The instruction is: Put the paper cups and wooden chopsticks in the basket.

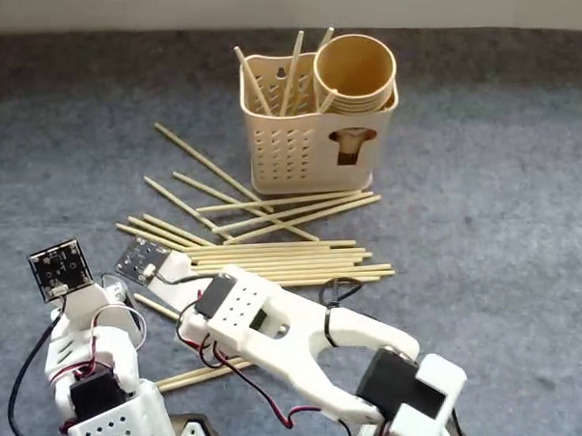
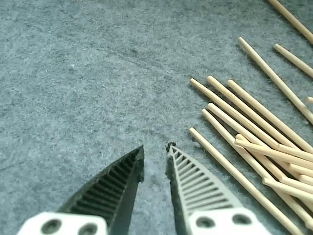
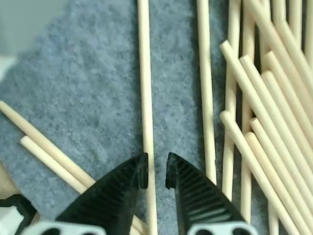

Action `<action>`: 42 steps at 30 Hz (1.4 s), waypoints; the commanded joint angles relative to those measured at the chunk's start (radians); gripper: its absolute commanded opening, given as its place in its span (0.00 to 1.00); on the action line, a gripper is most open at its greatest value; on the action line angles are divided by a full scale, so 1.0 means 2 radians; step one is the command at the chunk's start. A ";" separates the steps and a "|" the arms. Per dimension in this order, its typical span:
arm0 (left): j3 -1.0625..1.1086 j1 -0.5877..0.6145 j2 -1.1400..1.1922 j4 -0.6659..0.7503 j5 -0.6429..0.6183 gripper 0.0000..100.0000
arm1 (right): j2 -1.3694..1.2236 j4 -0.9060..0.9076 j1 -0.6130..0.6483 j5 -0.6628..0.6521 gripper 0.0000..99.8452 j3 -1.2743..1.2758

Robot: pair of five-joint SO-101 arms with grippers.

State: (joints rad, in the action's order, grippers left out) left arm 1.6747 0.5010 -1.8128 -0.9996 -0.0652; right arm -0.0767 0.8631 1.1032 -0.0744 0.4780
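Note:
A cream perforated basket [image 1: 278, 151] stands at the back, holding stacked paper cups [image 1: 354, 75] and a few upright chopsticks [image 1: 289, 68]. Several wooden chopsticks [image 1: 274, 262] lie loose on the grey carpet in front of it. My right gripper [image 3: 156, 170] is low over the near end of that pile, its fingers narrowly open on either side of one chopstick [image 3: 144, 98], with carpet showing beside the stick. My left gripper [image 2: 155, 149] is slightly open over bare carpet with nothing between its fingers, and chopstick ends [image 2: 244, 127] lie just beside it.
The right arm [image 1: 276, 325] stretches from the front right across two chopsticks [image 1: 192, 377] lying near the front. The left arm [image 1: 90, 372] stands at the front left. Bare carpet [image 1: 504, 228] spreads to the right of the pile.

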 commanded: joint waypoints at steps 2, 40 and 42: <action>0.010 0.003 0.000 0.005 0.002 0.09 | -0.011 -0.009 0.007 0.002 0.07 -0.008; 0.010 0.001 0.000 0.005 0.002 0.09 | 0.235 0.038 -0.075 0.002 0.01 0.089; 0.010 0.001 0.000 0.005 0.002 0.09 | 0.265 0.038 -0.078 0.005 0.01 0.098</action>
State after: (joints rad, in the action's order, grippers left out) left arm 1.6747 0.5010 -1.8128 -0.9996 -0.0652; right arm 0.3406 0.9352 0.9743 -0.0744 0.6728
